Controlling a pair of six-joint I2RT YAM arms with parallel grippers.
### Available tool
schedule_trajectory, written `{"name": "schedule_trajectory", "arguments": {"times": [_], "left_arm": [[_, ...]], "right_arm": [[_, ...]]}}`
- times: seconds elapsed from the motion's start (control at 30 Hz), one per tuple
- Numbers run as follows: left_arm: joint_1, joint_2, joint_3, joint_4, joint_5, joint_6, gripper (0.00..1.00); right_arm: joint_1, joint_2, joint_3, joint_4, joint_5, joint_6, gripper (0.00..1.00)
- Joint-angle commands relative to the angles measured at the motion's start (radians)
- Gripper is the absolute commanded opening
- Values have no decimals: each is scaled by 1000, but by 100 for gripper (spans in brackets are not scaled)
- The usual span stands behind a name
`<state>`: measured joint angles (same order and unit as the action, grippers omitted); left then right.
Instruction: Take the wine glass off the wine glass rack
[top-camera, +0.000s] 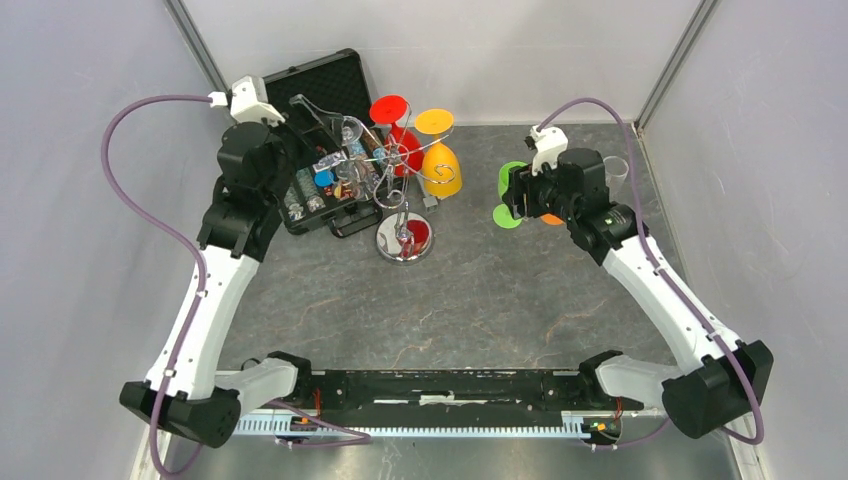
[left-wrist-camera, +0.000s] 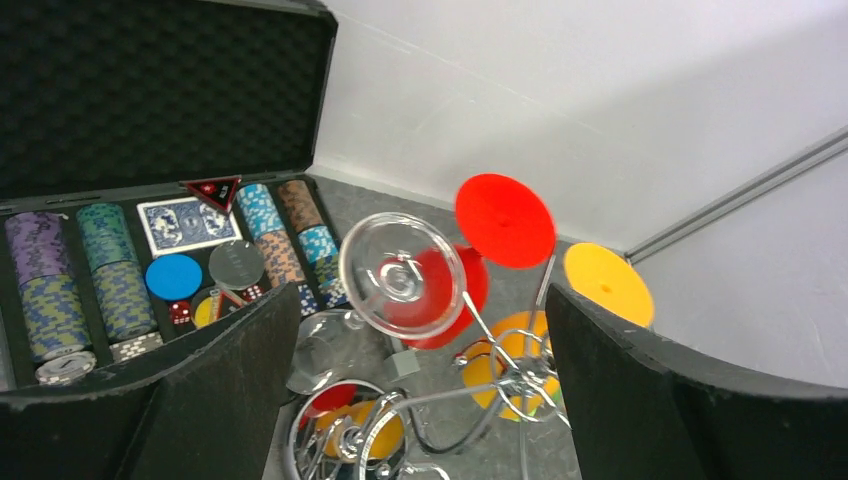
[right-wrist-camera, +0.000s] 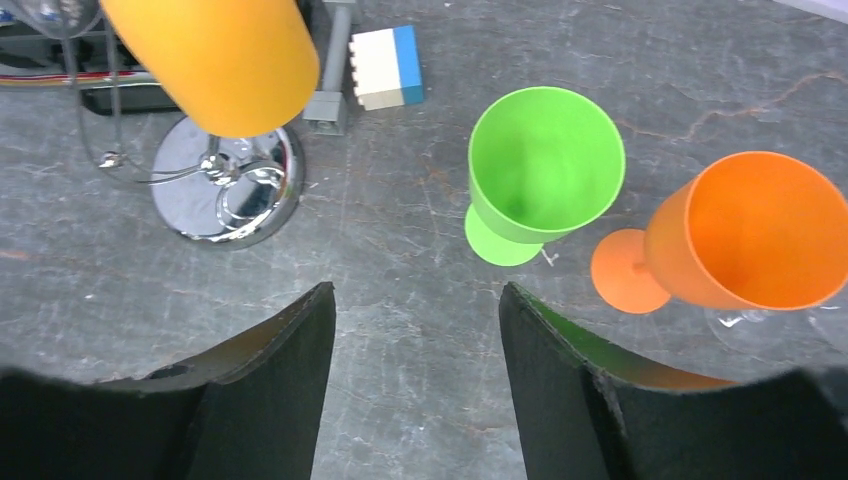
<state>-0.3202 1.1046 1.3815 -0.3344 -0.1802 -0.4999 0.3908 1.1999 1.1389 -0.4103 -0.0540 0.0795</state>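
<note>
We are keeping our left fingers spread wide near the clear wine glass, which is hanging upside down on the rack, foot up and stem running downward. Our right fingers are gaping, empty.

The table has a dark grey top that looks like stone, with pale veins and fine scratches. Plain white walls close it on three sides: the far wall, the left wall and the right wall. A thin metal strip runs up the far left corner, and a second strip runs up the far right corner. The light is soft and even, with only weak shadows.
</note>
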Motion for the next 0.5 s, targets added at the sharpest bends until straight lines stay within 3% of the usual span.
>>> {"name": "schedule_trajectory", "arguments": {"times": [0.0,0.2,0.47], "left_arm": [[106,46,22,4,173,-67,89],[208,84,-16,33,278,-113,74],[313,142,-69,154,533,-246,79]], "right_arm": [[0,-68,-41,118,-88,64,64],[1,-98,-92,159,-156,96,60],[0,-120,-140,178,-172,98,59]]}}
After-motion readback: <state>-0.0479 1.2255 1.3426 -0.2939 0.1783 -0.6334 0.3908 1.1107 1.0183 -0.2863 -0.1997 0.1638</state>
